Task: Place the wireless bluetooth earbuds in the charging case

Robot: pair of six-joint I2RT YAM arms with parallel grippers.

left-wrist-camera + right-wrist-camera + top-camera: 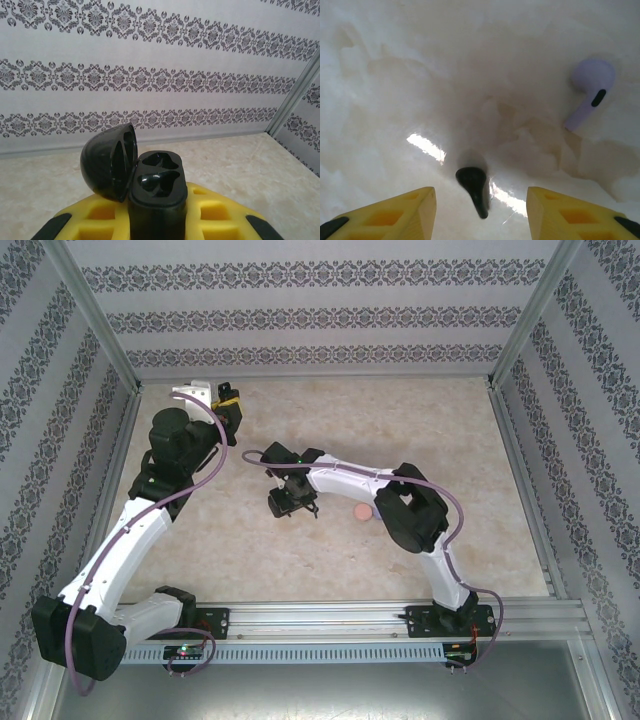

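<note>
Tabletop [395,75], black earbud [472,184] between right tool's [480,212] jaws

Bare desk [395,75] surrounds the black earbud [474,185] between my right fingers [395,212]; the purple earbud [590,87] lies well apart, rightward.

Right end effector [291,503] mid-table; pink disc [360,511] near.

Bright, even, diffuse light from overhead throughout. From above: faint, soft shadows under the arms on the pale table [330,550], colours slightly washed out. At the right wrist: milky and overexposed, white glare streaks beside the black earbud [474,189], purple earbud [590,92] soft-edged, yellow fingers [395,214] blurred. At the left wrist: wallpaper [150,80] crisp, glossy highlights on the charging case [156,187], nearest foreground out of focus.
</note>
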